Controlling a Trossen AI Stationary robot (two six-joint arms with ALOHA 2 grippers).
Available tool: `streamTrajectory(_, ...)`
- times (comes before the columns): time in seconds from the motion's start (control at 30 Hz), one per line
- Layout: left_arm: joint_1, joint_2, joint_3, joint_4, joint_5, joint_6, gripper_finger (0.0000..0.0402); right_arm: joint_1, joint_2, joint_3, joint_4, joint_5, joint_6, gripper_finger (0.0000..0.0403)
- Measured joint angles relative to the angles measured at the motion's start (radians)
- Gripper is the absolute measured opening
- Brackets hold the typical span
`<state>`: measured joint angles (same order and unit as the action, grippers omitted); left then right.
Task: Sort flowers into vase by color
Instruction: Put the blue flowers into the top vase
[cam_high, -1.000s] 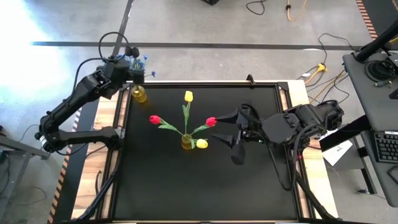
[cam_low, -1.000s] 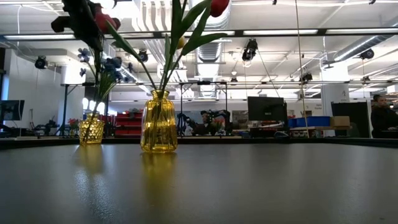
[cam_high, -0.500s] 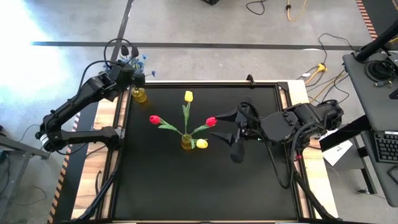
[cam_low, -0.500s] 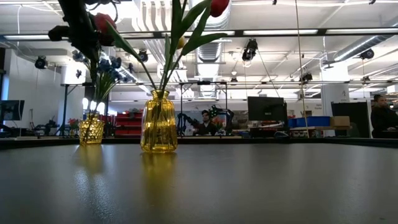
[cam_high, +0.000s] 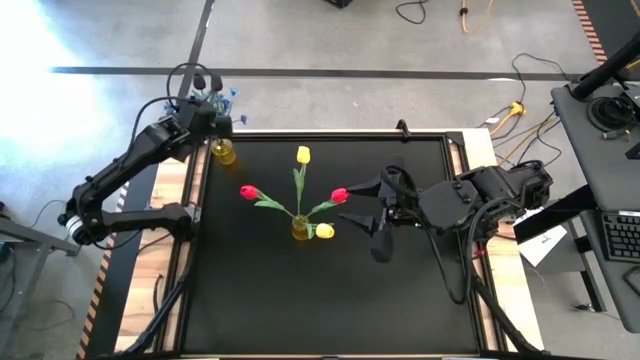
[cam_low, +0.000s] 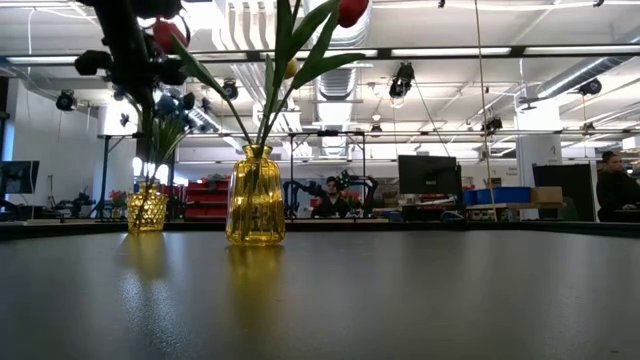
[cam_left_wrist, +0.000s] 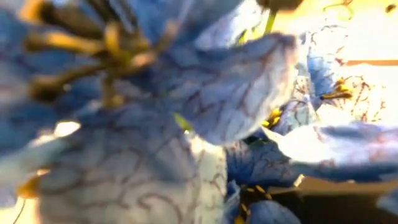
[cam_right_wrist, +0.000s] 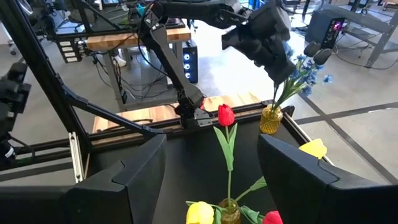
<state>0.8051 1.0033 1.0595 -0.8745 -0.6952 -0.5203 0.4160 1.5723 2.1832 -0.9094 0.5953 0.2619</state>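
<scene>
Blue blossoms: we see the bunch of blue flowers (cam_high: 222, 97) standing in the small yellow vase (cam_high: 224, 152) at the far left corner of the worktop (cam_high: 320, 290); the blossoms sit right at the left claw (cam_high: 212, 108) and fill the left wrist view (cam_left_wrist: 186, 118).
Left claw: it hovers directly over the small vase, in among the blue blossoms; we cannot tell whether its fingers are closed on the stems or apart.
Tulips: two red tulips (cam_high: 248, 191) and two yellow tulips (cam_high: 303, 154) fan out from the larger yellow vase (cam_high: 300, 229) near the middle of the worktop, well apart from the left claw and just ahead of the right claw (cam_high: 375, 233).
Larger vase in the low view: ribbed amber glass (cam_low: 255, 197) with green stems rising from it, the small vase (cam_low: 146, 208) farther back beside it.
Right claw: its fingers (cam_right_wrist: 124, 180) are spread wide and hold nothing; it hangs over the worktop pointing at the tulip vase, near it but not touching.
Right wrist view: a red tulip (cam_right_wrist: 226, 115) stands between the open fingers, with the small vase (cam_right_wrist: 270, 119) and the left arm beyond it.
Room: a person (cam_low: 612, 185) stands at the far right behind the worktop.
</scene>
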Motion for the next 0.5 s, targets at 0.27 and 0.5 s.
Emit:
streamTrajectory(0.27, 0.011, 0.064, -0.066, -0.001, 0.013, -0.045, 0.0008, 0.0, 0.0, 0.0, -0.015, 0.0, 0.016, 0.0242)
streamTrajectory(0.5, 0.011, 0.085, -0.06, -0.051, 0.033, -0.049, 0.0086, 0.0, 0.0, 0.0, -0.035, 0.0, 0.034, 0.0259)
